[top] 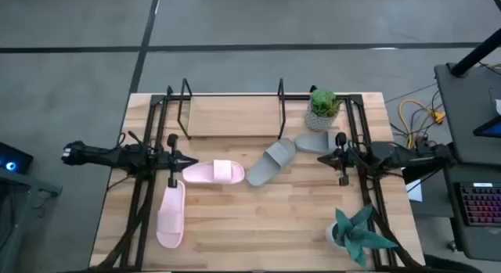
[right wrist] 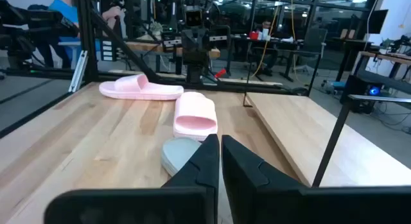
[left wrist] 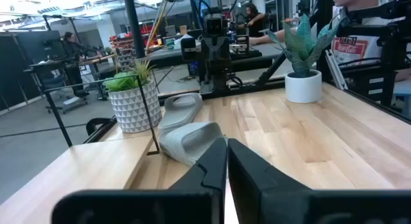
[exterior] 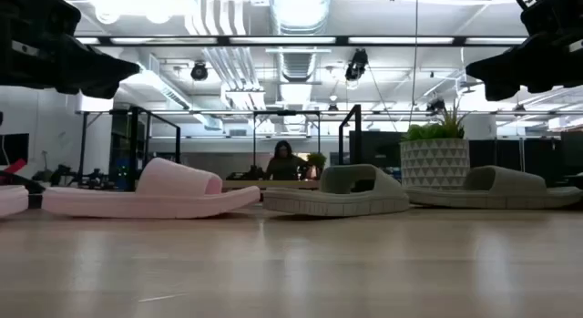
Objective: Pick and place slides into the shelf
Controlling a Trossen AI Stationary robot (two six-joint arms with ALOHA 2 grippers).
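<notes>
Wooden table [top: 258, 218] fills the centre of the high view. A green plant in a white faceted pot [top: 322, 107] stands upper right of centre. A blue-green leafy plant in a white pot [top: 354, 234] stands lower right. Keyboard [top: 479, 204] at far right edge. Yellow cables [top: 415, 115] on the floor, right.

Seen from above, four slides lie on a wooden table [top: 258, 218] in front of the black wire shelf [top: 233, 109]. One pink slide [top: 213, 173] sits mid-table, another [top: 171, 216] near the left rail. A grey slide [top: 272, 162] lies tilted just beside the shelf's right end, a second grey one [top: 314, 141] below a potted plant [top: 323, 107]. The left gripper [top: 193, 162] and right gripper [top: 319, 157], both closed, point inward from opposite sides. A second plant [top: 354, 232] stands at the near right.
</notes>
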